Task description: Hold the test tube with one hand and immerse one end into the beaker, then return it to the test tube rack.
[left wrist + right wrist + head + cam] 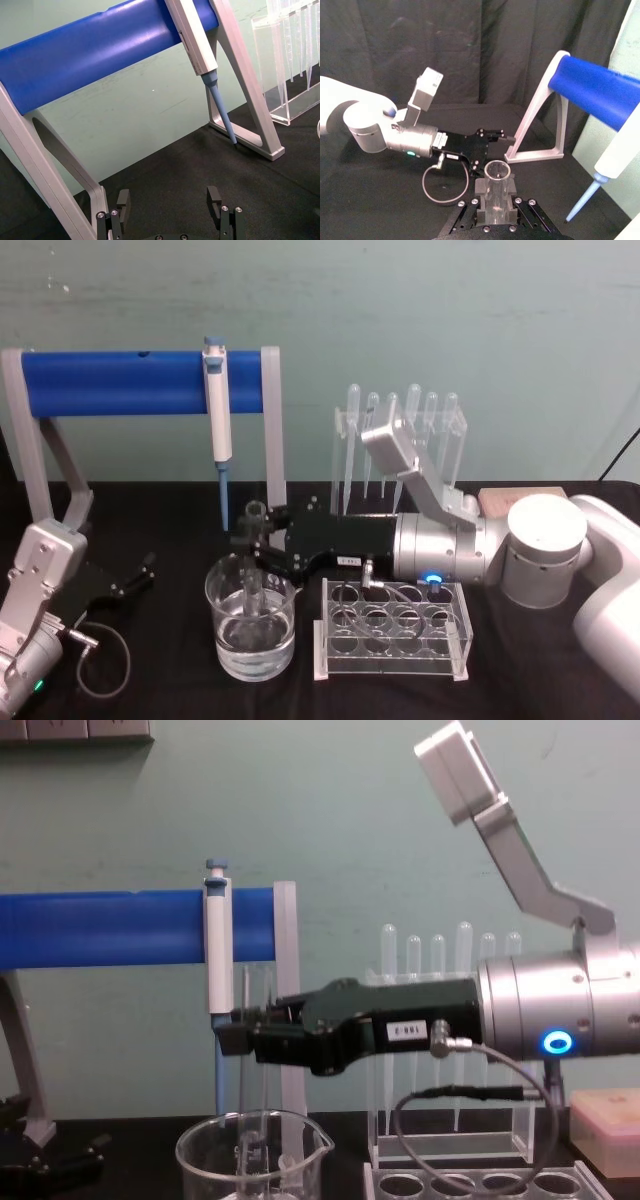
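Head view: right gripper point(255, 533) clamps the test tube point(250, 592) upright inside the beaker point(286, 638), off its walls.

pipettor point(218, 410) hanging on blue stand point(110, 383), pipettes point(432, 420)

Black jaws, silver wrist point(450, 545), blue ring light point(557, 1042)

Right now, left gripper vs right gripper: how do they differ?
The right gripper is shut on the test tube; the left gripper is open and empty. The right gripper reaches across above the beaker, with the tube's lower end inside it; the left gripper sits low at the left side of the table. Both are black and two-fingered.
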